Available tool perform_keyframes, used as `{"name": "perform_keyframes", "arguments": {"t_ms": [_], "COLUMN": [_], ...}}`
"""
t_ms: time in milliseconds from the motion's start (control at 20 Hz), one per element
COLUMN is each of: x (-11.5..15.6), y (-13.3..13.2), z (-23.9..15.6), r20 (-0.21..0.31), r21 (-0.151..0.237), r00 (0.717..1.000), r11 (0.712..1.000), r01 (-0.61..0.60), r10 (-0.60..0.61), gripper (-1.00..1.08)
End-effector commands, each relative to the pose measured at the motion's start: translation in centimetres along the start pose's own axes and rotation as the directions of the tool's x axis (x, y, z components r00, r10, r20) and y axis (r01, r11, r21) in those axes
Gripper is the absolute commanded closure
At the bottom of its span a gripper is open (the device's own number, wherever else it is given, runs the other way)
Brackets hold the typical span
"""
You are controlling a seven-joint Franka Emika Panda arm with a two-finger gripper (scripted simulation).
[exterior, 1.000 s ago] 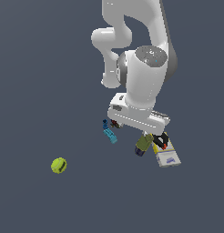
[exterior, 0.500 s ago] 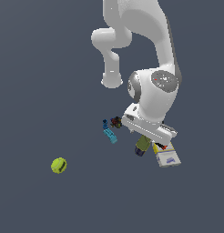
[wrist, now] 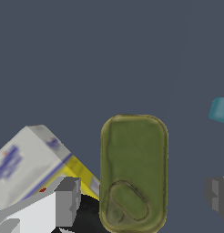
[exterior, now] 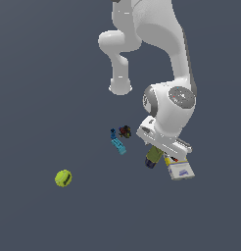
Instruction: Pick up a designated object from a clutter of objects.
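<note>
The designated object is a small rounded-rectangular can (wrist: 134, 173) with an olive-green top; in the exterior view the can (exterior: 153, 158) stands within the clutter of objects, just below the arm's hand. My gripper (wrist: 143, 198) is open and straddles the can. One grey fingertip (wrist: 68, 200) sits on the side toward the white box, the other fingertip (wrist: 218, 193) on the opposite side, and both stand apart from the can. In the exterior view the gripper (exterior: 156, 152) is largely hidden under the white hand.
A flat white-yellow box (exterior: 180, 170) lies close beside the can, and this box (wrist: 22, 168) also fills a corner of the wrist view. A light blue piece (exterior: 118, 145), a small dark object (exterior: 124, 131) and a yellow-green tennis ball (exterior: 63, 178) lie toward the exterior view's left.
The hand has swung toward the exterior view's right and come down over the can. None of the objects has moved.
</note>
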State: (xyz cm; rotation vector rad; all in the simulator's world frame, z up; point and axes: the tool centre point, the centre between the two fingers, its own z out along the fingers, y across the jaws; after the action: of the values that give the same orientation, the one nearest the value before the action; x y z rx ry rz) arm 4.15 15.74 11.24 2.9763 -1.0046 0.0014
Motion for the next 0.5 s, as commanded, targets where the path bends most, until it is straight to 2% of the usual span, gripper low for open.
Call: {"name": "perform_keyframes", "arguments": {"t_ms": [0, 450], "x": [-0.2, -0.2], "y": [-0.2, -0.1], "z": [0.3, 1.7], "r20": [0.001, 0.001], "r21": [0.0, 0.0], "r00": [1.0, 1.0], "r11": [1.0, 1.0], "r01": [-0.01, -0.009], "r10": [0.01, 0.009], "gripper": [-0.92, -0.92]}}
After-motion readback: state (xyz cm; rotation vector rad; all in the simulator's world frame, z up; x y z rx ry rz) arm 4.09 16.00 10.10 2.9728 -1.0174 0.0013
